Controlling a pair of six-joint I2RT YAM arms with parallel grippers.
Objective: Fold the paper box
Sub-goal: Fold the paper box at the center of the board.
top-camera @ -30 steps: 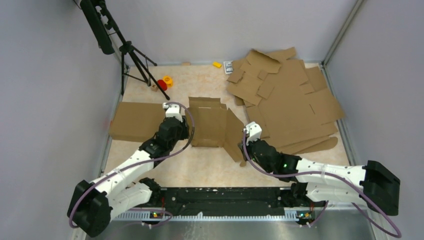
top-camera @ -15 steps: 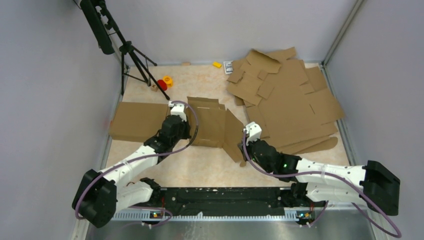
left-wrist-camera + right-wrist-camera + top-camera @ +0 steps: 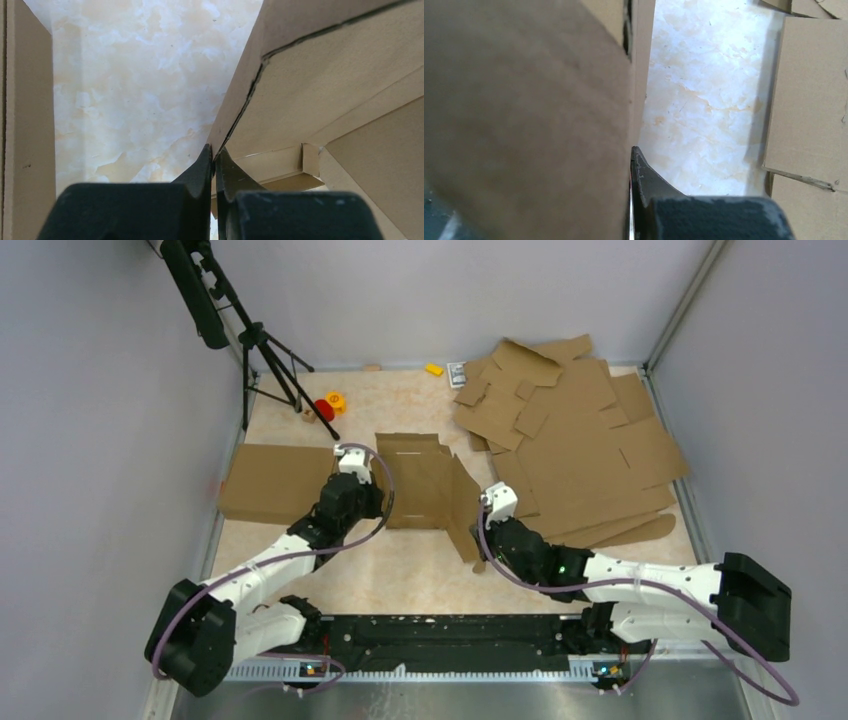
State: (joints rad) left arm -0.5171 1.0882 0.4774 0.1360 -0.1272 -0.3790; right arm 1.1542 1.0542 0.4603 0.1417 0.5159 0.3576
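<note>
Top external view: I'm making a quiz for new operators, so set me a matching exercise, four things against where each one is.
Things: 1 paper box; 2 pile of cardboard blanks; 3 flat brown sheet; 4 tripod.
Places: a far left corner; b far right; c centre; d left side, lying flat.
Pairs: 1-c; 2-b; 3-d; 4-a.

I see the paper box, plain brown corrugated cardboard, half-formed just left of the pile of flat blanks. Its base lies flat, the side wall nearest the pile tilts upward, and the opposite edge is lifted too.
</note>
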